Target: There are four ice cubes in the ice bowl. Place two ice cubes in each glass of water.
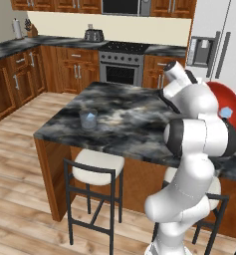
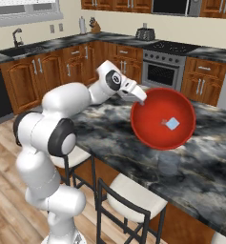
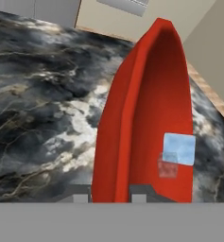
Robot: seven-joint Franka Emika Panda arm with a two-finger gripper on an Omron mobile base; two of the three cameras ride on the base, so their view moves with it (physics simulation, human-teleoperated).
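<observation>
My gripper [image 2: 141, 98] is shut on the rim of the red ice bowl [image 2: 155, 131] and holds it off the island counter, tipped steeply on its side. In the hand view the bowl's rim [image 3: 114, 156] runs up between my fingertips [image 3: 80, 197]. One pale blue ice cube [image 3: 179, 148] lies against the bowl's inner wall [image 2: 172, 124], with a fainter cube-like patch just below it. In the left base view the bowl [image 1: 220, 95] shows partly behind my arm. A glass of water [image 1: 88, 119] stands on the counter's left part, something pale blue inside it.
The dark marble island counter [image 1: 129, 124] carries everything. Three white stools [image 1: 97, 167] stand at its near edge. A stove [image 1: 120, 62], wooden cabinets and a fridge [image 1: 221, 40] line the far wall. A faint greyish shape [image 2: 169, 164] sits on the counter under the bowl.
</observation>
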